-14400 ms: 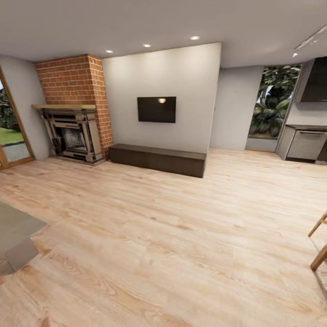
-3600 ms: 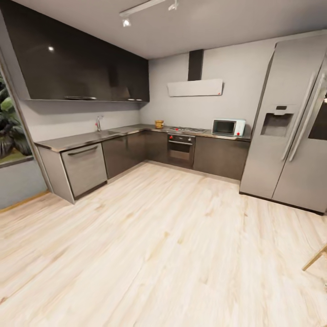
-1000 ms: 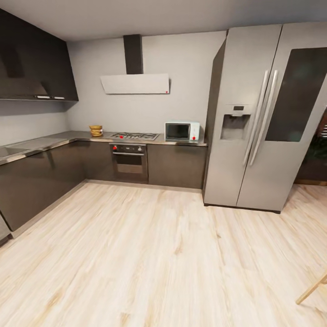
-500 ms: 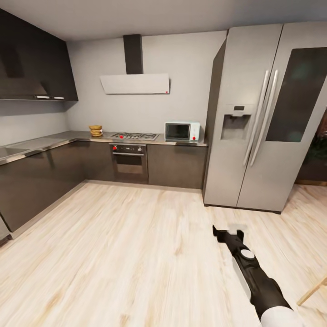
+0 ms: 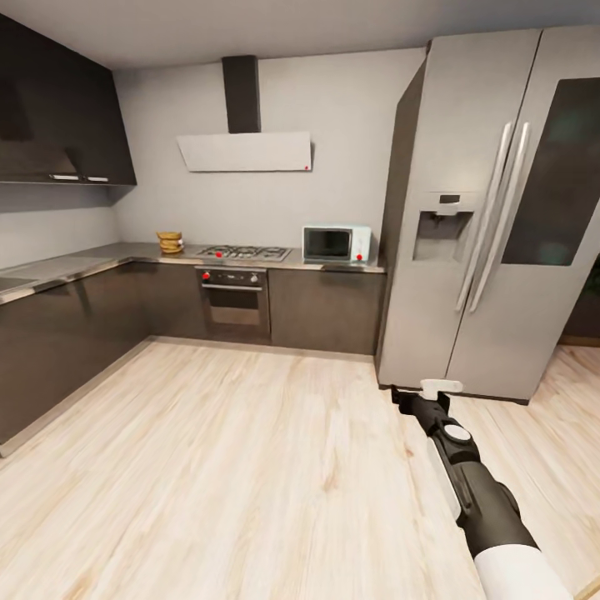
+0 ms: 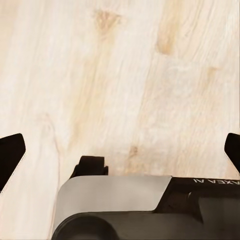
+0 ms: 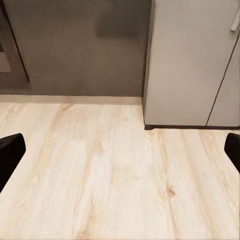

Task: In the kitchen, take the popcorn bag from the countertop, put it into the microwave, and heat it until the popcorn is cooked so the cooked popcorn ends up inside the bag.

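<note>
The mustard-tan popcorn bag (image 5: 170, 242) sits on the grey countertop (image 5: 75, 262) at the far wall, left of the gas hob (image 5: 246, 251). At the countertop's right end stands the pale mint microwave (image 5: 336, 244), door shut, beside the fridge. My right arm reaches forward low over the floor, well short of the counter, its gripper (image 5: 423, 393) open. In the right wrist view the right gripper (image 7: 120, 155) has its fingertips wide apart over bare floor, facing cabinet fronts and the fridge base. Pointed down at the floor, the left gripper (image 6: 120, 155) is open and holds nothing.
A tall steel fridge (image 5: 492, 217) fills the right. The dark built-in oven (image 5: 233, 302) sits under the hob, a grey hood (image 5: 244, 152) above it. Dark cabinets (image 5: 58, 342) run along the left wall. Light wood floor (image 5: 250, 458) lies between me and the counter.
The view has moved closer to the kitchen's far wall. My right arm came into view about half a second ago and now reaches slightly farther forward.
</note>
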`<state>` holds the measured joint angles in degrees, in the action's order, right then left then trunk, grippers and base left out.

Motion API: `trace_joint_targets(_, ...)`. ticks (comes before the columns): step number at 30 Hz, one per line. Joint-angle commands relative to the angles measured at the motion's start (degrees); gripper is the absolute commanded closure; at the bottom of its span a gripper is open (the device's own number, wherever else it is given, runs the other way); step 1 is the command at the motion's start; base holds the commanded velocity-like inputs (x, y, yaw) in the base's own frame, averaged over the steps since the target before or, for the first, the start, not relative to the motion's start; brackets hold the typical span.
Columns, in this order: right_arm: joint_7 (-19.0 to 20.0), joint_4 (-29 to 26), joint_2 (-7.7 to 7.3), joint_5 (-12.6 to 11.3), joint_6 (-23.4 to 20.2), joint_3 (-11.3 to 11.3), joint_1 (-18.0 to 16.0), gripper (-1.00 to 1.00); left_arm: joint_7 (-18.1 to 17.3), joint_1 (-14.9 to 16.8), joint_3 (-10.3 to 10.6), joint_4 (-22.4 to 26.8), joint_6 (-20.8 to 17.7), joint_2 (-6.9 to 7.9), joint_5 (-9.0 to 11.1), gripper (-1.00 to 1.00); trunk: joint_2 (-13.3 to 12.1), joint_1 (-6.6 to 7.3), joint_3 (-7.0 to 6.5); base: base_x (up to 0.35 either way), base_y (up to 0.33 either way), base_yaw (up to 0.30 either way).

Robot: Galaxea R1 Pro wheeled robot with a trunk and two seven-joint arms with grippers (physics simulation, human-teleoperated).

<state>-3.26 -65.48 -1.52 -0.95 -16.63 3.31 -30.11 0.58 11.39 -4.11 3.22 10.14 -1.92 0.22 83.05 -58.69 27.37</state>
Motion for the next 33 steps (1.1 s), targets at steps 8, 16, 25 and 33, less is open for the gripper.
trace_joint_targets(8,-0.3,-6.4,-0.24,0.1,-1.2,-0.1,0.9,-1.00,0.0,0.1,-0.5,-0.1,0.1,0.03,0.1,-1.00,0.0,-0.03,0.06,0.343,0.000,0.000)
trace_joint_targets(16,-0.3,-6.3,-0.03,0.1,-1.2,-0.2,0.9,-1.00,0.0,-0.7,-0.4,-0.1,0.2,-0.02,0.1,-1.00,0.0,-0.03,0.06,0.344,0.000,0.000)
trace_joint_targets(25,-0.3,-6.1,-0.07,0.1,-1.2,-0.2,0.9,-1.00,0.0,-0.8,-0.4,-0.1,0.3,-0.02,0.1,-1.00,0.0,-0.03,0.06,0.344,0.000,0.000)
trace_joint_targets(33,-0.4,-5.9,-0.06,0.1,-1.1,-0.2,0.9,-1.00,0.0,-1.1,-0.4,-0.1,1.2,-0.02,0.1,-1.00,0.0,-0.03,0.06,0.344,0.066,-0.077)
